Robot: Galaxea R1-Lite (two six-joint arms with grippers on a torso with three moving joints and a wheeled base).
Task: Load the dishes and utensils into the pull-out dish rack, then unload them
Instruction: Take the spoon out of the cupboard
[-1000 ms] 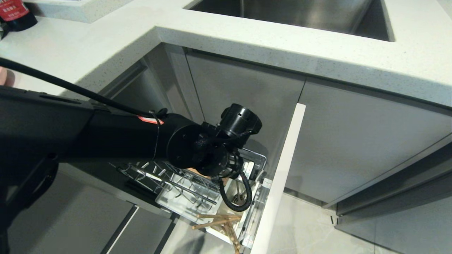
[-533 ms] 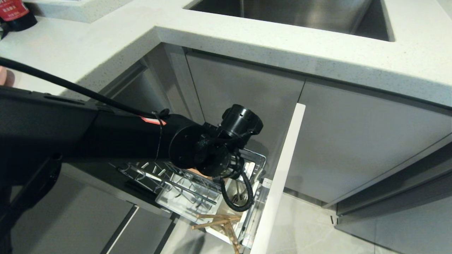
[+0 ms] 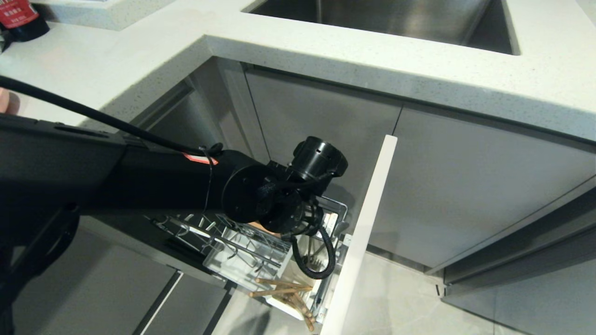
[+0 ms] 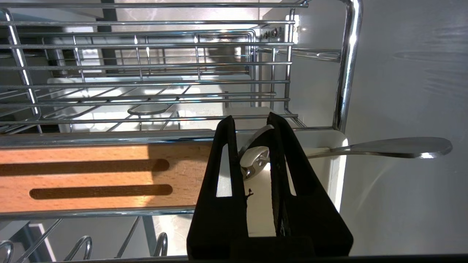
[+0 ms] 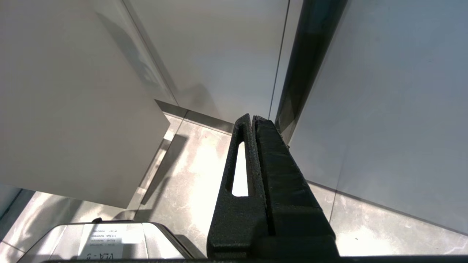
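Note:
The pull-out dish rack [image 3: 242, 253] stands drawn out below the counter, its front panel [image 3: 368, 218] edge-on. My left arm [image 3: 279, 204] reaches down into its end. There my left gripper [image 4: 250, 118] is shut on the silver spoon [image 4: 398, 147], which leans in the white caddy [image 4: 336, 171] beside the slotted wooden strip [image 4: 91, 175]. One end of the spoon pokes out toward the front panel. Wooden chopsticks [image 3: 279, 288] lie across the caddy's near end. A pale pink sliver [image 3: 3, 100] at the counter's left edge may be the plate. The bowl is out of view. My right gripper [image 5: 253, 118] hangs shut.
A speckled white countertop [image 3: 326, 51] with a steel sink [image 3: 396, 18] overhangs the rack. Grey cabinet doors [image 3: 465, 186] stand to the right, above a tiled floor [image 3: 409, 307]. A red-labelled bottle [image 3: 18, 16] sits at the far left of the counter.
The rack, with its front panel and the chopsticks, has shifted a little to the left in the head view. My left arm has stayed where it was.

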